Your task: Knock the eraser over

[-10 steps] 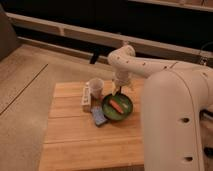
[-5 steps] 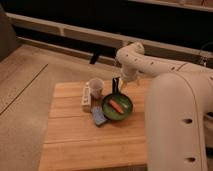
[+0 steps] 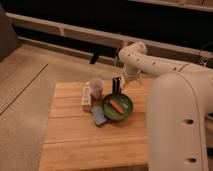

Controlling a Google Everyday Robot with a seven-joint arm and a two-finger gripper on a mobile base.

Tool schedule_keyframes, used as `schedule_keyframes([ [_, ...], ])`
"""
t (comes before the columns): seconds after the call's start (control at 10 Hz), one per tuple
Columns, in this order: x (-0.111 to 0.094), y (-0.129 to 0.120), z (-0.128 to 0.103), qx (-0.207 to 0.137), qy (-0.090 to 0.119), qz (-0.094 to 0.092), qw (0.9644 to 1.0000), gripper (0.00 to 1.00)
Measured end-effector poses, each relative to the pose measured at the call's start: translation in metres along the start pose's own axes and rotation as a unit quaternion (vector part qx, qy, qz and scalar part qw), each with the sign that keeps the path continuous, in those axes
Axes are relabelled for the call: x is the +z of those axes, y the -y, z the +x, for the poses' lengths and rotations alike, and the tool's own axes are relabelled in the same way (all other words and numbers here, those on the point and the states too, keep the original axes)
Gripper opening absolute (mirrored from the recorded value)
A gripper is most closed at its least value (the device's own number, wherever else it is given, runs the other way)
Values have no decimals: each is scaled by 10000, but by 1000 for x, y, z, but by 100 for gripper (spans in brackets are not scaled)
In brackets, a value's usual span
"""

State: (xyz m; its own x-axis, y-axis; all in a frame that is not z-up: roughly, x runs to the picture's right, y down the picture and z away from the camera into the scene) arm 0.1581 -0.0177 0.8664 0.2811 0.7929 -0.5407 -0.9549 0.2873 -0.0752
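Observation:
The eraser [image 3: 86, 97] is a long, narrow white bar lying on the wooden table [image 3: 70, 140], just left of the pale round cup [image 3: 96, 87]. My gripper [image 3: 117, 85] hangs from the white arm [image 3: 150, 62] at the far edge of the green bowl [image 3: 118, 107], to the right of the cup and about two cups' width from the eraser. It touches nothing that I can see.
The green bowl holds an orange carrot-like piece [image 3: 116, 105]. A blue-grey pad [image 3: 98, 116] lies in front of the eraser, left of the bowl. The robot's white body [image 3: 180, 125] fills the right side. Concrete floor lies left of the table.
The arm has swung to the right, and the gripper has moved slightly right, from over the bowl's far-left rim towards its far edge. The objects have not moved.

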Motion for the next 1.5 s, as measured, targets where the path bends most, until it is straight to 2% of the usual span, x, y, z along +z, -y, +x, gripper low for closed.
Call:
schedule_keyframes([
  [0.2,3,1,8,96,-71,26,9999,65],
  [0.3,7,8,11,223,-110,113,9996,65],
  [0.5,14,12,3,234,-57,126,9996,65],
  [0.8,36,-3,-19,-93,20,-55,9999,65],
  [1.0,43,-12,-33,-316,126,-217,9992,65],
  [1.1,45,-16,-42,-489,179,-218,9984,65],
  [1.2,44,-18,-51,-667,253,-153,9973,65],
  [1.3,39,-14,-65,-977,401,24,9944,65],
  [1.5,32,-8,-80,-1440,534,296,9877,65],
])
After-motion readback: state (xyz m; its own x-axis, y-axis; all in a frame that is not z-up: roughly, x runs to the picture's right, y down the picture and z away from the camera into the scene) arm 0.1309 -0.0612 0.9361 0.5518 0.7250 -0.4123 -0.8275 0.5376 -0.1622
